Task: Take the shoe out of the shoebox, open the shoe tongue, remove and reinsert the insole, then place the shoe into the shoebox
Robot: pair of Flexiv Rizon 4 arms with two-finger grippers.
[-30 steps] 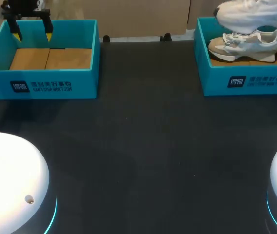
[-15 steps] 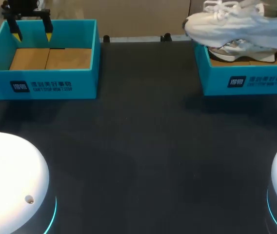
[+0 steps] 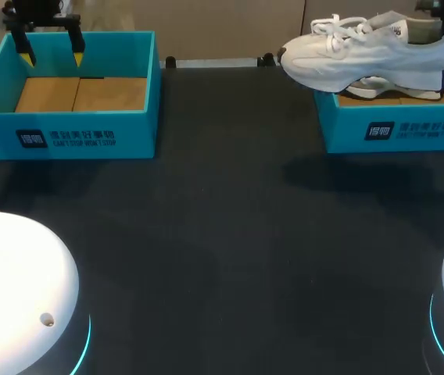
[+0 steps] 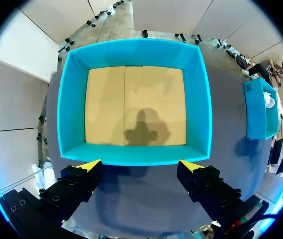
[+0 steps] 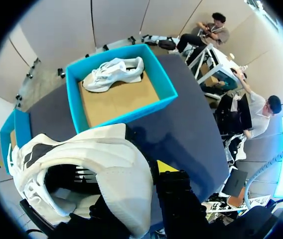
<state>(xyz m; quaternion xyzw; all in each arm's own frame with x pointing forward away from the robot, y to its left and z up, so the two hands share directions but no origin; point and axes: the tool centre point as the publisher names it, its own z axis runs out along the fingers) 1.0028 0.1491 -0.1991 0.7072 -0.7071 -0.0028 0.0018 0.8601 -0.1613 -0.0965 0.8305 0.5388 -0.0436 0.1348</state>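
Hovering white lace-up shoe (image 3: 363,55), level.

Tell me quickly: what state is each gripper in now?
Left gripper: open, holding nothing.
Right gripper: closed on the heel of the white shoe.

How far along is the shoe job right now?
Done: the white shoe is out, in the air over the edge of the right shoebox. In hand: the right gripper is shut on its heel; the left gripper is open above the left shoebox. Left: tongue, insole out and in, reboxing. A second shoe lies in the right shoebox.
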